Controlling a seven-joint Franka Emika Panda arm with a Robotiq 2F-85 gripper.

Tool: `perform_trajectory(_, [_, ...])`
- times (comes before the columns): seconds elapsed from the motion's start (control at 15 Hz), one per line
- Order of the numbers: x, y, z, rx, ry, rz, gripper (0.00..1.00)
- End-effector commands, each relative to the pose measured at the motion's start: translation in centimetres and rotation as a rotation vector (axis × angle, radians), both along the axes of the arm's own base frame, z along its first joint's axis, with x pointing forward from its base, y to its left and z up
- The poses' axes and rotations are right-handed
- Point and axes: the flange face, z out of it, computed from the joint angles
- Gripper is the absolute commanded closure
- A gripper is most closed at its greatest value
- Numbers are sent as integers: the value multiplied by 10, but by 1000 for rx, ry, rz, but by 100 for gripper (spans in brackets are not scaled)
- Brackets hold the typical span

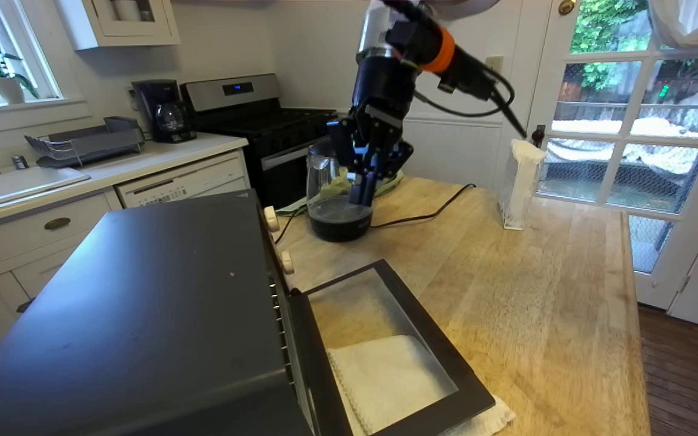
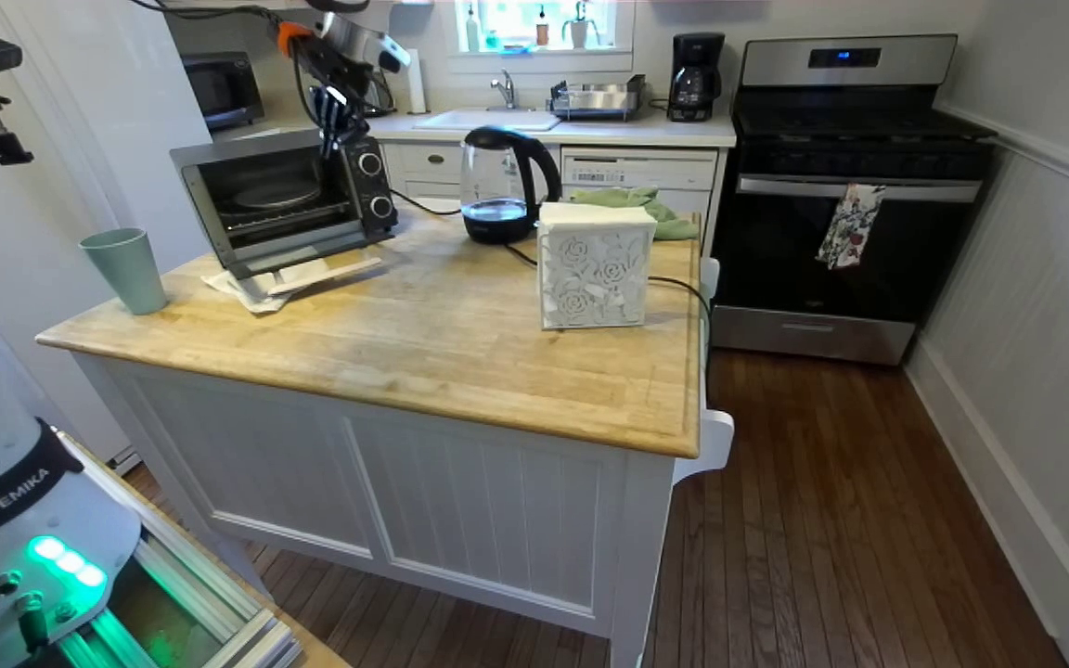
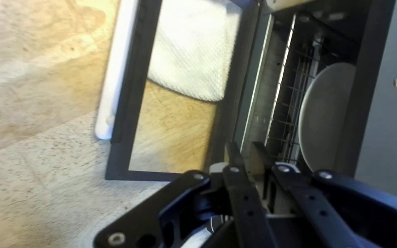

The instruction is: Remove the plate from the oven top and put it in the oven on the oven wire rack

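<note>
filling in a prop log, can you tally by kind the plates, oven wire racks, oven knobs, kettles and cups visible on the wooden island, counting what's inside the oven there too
Plate: 1
Oven wire rack: 1
Oven knobs: 2
Kettle: 1
Cup: 1
Total in view: 6

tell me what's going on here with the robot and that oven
A robot arm is loading an oven. The plate already lies inside on the wire rack, and the door is open. The gripper hangs in front of the oven near its knobs, jaws slightly apart, holding nothing.
</note>
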Motion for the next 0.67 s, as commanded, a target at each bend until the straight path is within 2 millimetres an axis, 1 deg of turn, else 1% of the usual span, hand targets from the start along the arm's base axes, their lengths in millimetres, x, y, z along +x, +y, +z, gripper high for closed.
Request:
perform_trajectory(0.0, [-35, -1, 56, -196, 30, 51, 53])
perform_trajectory(0.2, [-57, -19, 90, -347, 38, 134, 33])
perform_trajectory(0.33, [-69, -30, 108, -436, 11, 209, 19])
perform_trajectory(0.4, [-73, -39, 117, -465, -12, 241, 12])
perform_trajectory(0.47, [-76, -46, 123, -492, -25, 255, 4])
perform_trajectory(0.6, [-81, -61, 136, -543, -53, 268, 0])
